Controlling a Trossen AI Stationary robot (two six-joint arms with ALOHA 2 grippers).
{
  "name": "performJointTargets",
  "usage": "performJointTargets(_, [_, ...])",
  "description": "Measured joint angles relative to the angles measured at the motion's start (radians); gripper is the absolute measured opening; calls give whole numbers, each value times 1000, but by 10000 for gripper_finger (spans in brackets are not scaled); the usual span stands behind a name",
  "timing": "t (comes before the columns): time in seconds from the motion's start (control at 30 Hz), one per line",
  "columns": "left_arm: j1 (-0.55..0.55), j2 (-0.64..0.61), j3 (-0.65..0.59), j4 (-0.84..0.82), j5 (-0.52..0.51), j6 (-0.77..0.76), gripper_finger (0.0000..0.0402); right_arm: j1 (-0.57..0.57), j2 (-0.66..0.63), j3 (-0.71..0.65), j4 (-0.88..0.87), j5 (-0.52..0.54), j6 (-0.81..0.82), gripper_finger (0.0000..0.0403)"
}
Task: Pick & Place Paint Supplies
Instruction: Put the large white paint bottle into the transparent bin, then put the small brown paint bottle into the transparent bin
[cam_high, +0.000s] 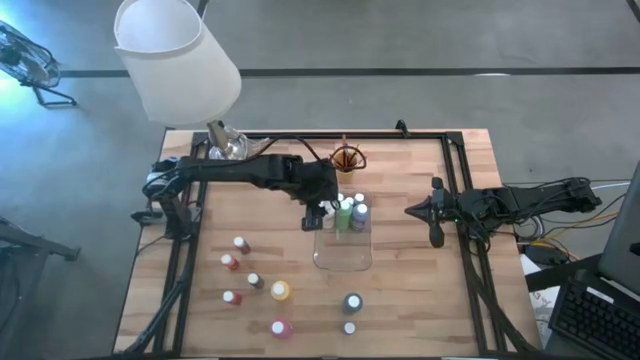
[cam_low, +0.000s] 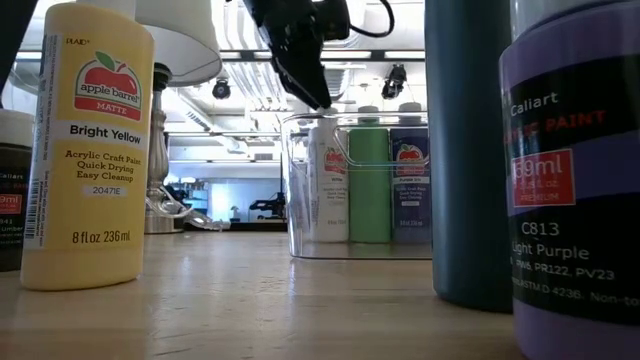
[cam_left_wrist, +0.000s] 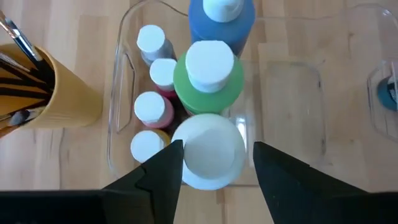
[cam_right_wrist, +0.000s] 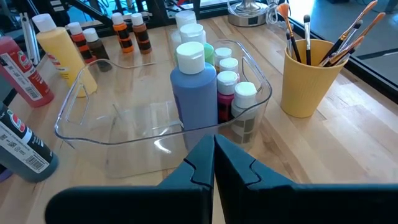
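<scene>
A clear tray (cam_high: 343, 258) in the middle of the table holds a white bottle (cam_left_wrist: 211, 155), a green one (cam_left_wrist: 208, 74) and a blue one (cam_left_wrist: 221, 15) upright in a row, with several small bottles (cam_left_wrist: 152, 106) beside them. My left gripper (cam_left_wrist: 217, 149) hangs open just above the white bottle's cap (cam_low: 327, 130), one finger on either side, touching nothing. Loose bottles stand on the table's near left, among them a yellow one (cam_high: 280, 290) and a red one (cam_high: 282, 327). My right gripper (cam_high: 412, 210) waits shut at the right.
A yellow cup (cam_high: 348, 158) full of brushes (cam_right_wrist: 336, 37) stands just beyond the tray. A lamp (cam_high: 175, 55) stands at the far left corner. A teal bottle (cam_high: 352, 302) and a small one (cam_high: 350, 327) stand near the front edge. The tray's near half (cam_right_wrist: 112, 130) holds nothing.
</scene>
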Motion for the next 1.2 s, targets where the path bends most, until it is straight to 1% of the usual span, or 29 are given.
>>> performJointTargets(0.07, [0,0,35,-52,-9,11,199,0,0,0,0,0,0,8])
performJointTargets(0.17, [0,0,124,-170,-57,16,200,0,0,0,0,0,1,8])
performJointTargets(0.27, [-4,0,234,-294,-101,-26,198,0,0,0,0,0,0,8])
performJointTargets(0.4, [-27,0,378,-439,-113,-115,198,0,0,0,0,0,0,8])
performJointTargets(0.53, [-91,0,482,-561,-134,-187,197,0,0,0,0,0,2,8])
performJointTargets(0.7, [-213,0,561,-701,-231,-300,197,0,0,0,0,0,2,8])
performJointTargets(0.77, [-267,-1,577,-743,-278,-368,197,0,0,0,0,0,0,8])
performJointTargets(0.97, [-431,-29,558,-736,-364,-544,197,0,0,0,1,0,0,8])
performJointTargets(1.07, [-493,-49,519,-740,-424,-630,197,0,0,0,2,0,0,8])
performJointTargets(1.2, [-545,-100,419,-739,-439,-771,197,0,0,0,3,0,2,8])
